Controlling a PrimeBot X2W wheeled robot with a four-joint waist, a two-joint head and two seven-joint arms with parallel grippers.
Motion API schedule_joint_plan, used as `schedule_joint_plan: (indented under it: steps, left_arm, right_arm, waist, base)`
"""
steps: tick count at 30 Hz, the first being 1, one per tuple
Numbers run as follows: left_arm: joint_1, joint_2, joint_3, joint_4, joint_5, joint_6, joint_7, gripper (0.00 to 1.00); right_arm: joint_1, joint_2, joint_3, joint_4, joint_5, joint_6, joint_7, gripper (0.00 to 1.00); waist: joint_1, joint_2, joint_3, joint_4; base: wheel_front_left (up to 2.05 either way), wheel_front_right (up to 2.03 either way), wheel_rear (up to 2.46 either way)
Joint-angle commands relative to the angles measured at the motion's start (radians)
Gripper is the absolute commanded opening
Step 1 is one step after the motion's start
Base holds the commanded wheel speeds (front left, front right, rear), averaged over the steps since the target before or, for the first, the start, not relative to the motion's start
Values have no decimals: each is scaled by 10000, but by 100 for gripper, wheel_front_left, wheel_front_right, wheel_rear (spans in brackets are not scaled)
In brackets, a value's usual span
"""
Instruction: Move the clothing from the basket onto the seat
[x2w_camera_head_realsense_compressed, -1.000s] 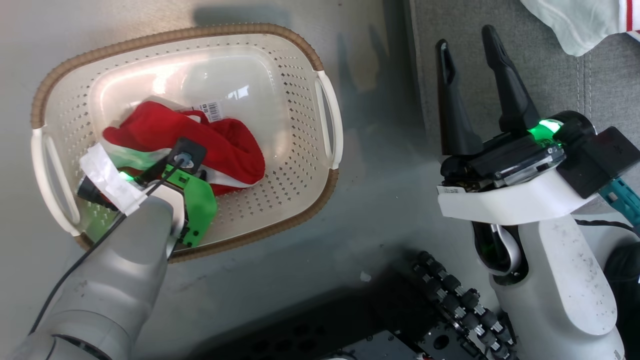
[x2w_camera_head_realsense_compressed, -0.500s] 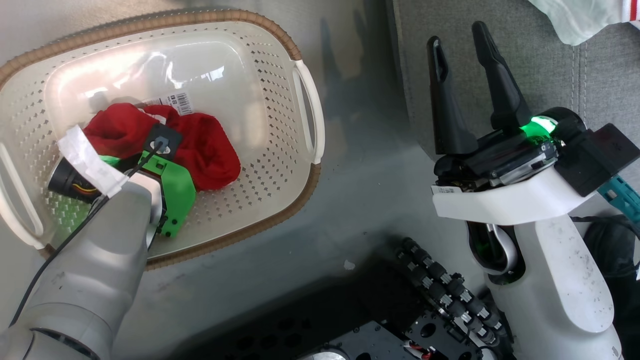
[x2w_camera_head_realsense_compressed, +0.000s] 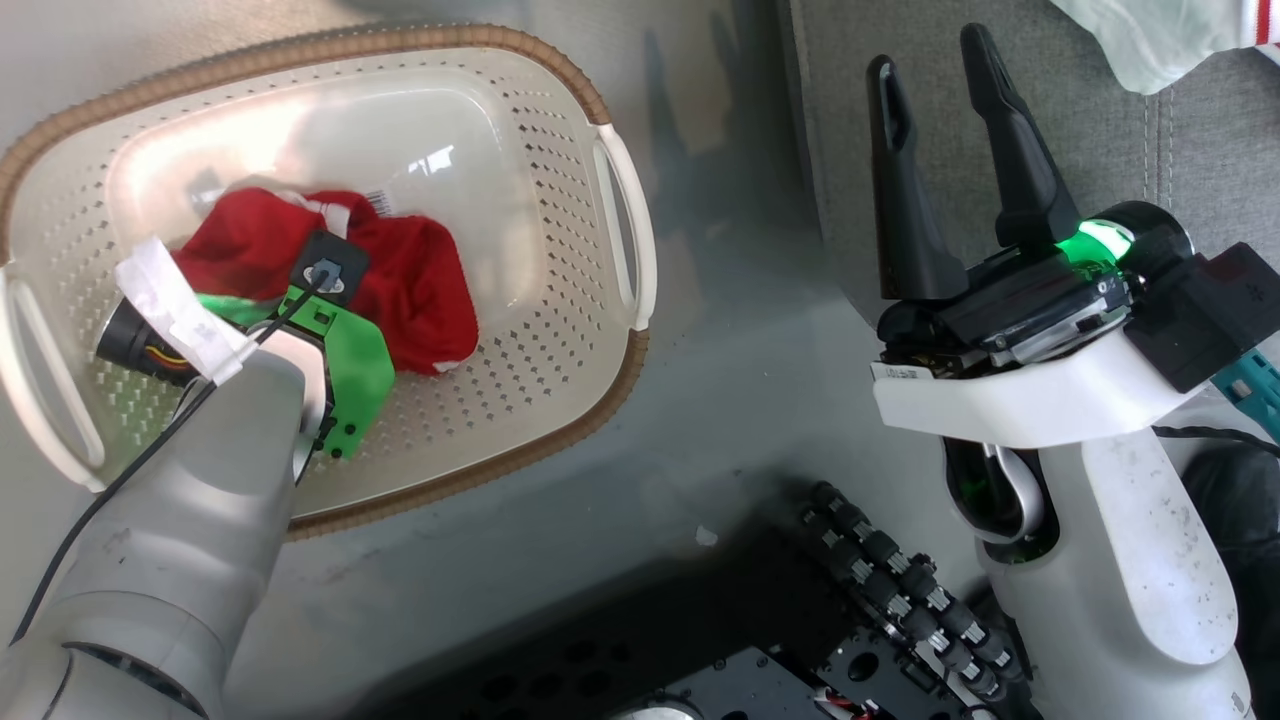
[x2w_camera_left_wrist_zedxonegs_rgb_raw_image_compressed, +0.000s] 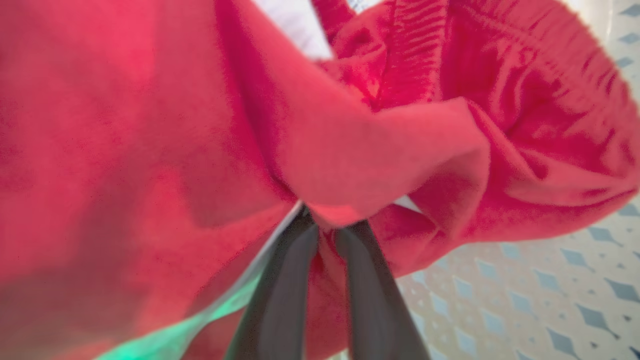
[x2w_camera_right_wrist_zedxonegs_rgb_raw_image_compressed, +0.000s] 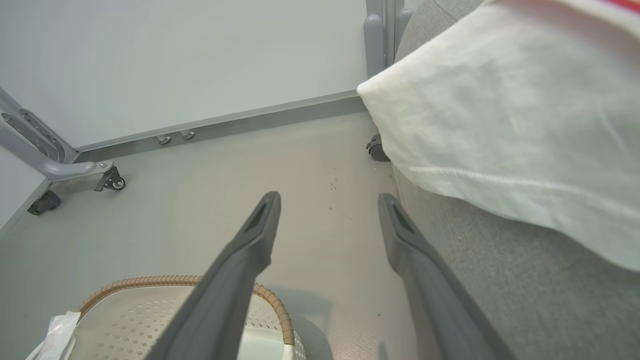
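Red clothing clamped in left claw inside basket on grey floor; barcode label unreadable; right claw apart.

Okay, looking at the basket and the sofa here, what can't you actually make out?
Fingertips of the left gripper: left wrist view, buried in folds of the red garment; head view, covered by its own wrist.
The label in the basket: head view, part under the garment, print too small.
The white garment on the seat: head view, cut off by the top edge.
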Motion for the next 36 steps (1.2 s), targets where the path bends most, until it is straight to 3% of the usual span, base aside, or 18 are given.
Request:
schedule_joint_plan:
  steps: [1,16,23,27,36]
  left_arm:
    - [20,-66,6,-54,-50,23,-207,0]
    - [639,-799,404,-700,-759,-252,-2580,0]
    - [1003,-1049,618,-1537,-1009,-228,-3067,0]
    - [1342,-966,941,-2578,-1109,-92,-3143,0]
    - [2768,-204,2013,-6162,-855,358,-3122,0]
  right_arm:
    - [-45,-4,-51,-13,-92,1,-30,100]
    - [781,-14,-564,257,-837,1,30,100]
    - [1347,-137,-893,117,-1090,1,428,100]
    - [1736,-185,-1052,-35,-1184,1,724,100]
    - [2485,-227,-1320,-215,-1254,1,1288,100]
  waist:
    - [0,-1,-271,179]
    - [0,-1,-2387,1288]
    - [0,-1,-3581,1849]
    - [0,-1,-4344,2152]
    - [0,-1,-5884,2592]
  base:
    - [0,0,0]
    - [0,0,0]
    - [0,0,0]
    - [0,0,0]
    - [0,0,0]
